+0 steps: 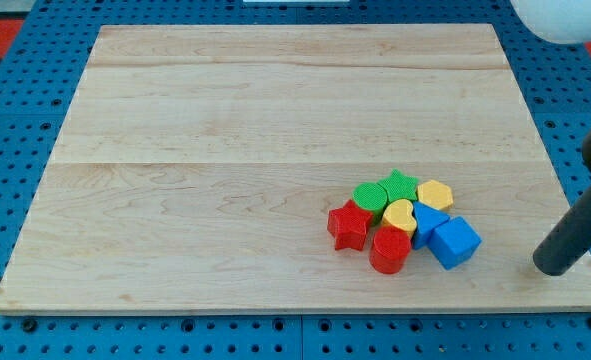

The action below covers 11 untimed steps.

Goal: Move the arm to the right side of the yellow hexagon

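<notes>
The yellow hexagon (435, 194) lies at the right end of a tight cluster of blocks on the wooden board (225, 150). Touching it are a green star (399, 184) on its left and a blue block (428, 221) below it. My tip (551, 267) rests on the board near the view's lower right corner, to the right of and below the yellow hexagon, well apart from it. The dark rod slants up to the right edge of the view.
The cluster also holds a green round block (369, 199), a yellow heart (400, 216), a red star (349, 226), a red round block (389, 249) and a blue cube (454, 242). The blue cube is the block nearest my tip.
</notes>
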Available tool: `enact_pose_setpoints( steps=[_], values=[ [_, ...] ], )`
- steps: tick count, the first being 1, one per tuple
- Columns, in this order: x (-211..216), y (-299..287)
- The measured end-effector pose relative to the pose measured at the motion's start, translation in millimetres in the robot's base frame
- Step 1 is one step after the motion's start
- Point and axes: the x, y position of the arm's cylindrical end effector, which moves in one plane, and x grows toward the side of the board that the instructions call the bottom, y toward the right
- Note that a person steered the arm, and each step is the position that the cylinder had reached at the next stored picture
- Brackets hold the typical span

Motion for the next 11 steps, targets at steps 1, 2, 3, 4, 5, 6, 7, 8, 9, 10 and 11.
enact_pose_setpoints(
  steps=[1, 2, 3, 4, 5, 6, 7, 8, 9, 10, 11],
  values=[
    [3.9, 6.7],
    [4.1, 8.8],
    [4.1, 8.8],
    [4.1, 8.8],
    [-1.7, 4.5],
    [-15.5, -13.3],
    [-21.8, -7.9],
    [-48.4, -24.2],
    [-72.8, -47.5],
    [-89.8, -72.5],
    [-91.2, -98.5]
  ],
)
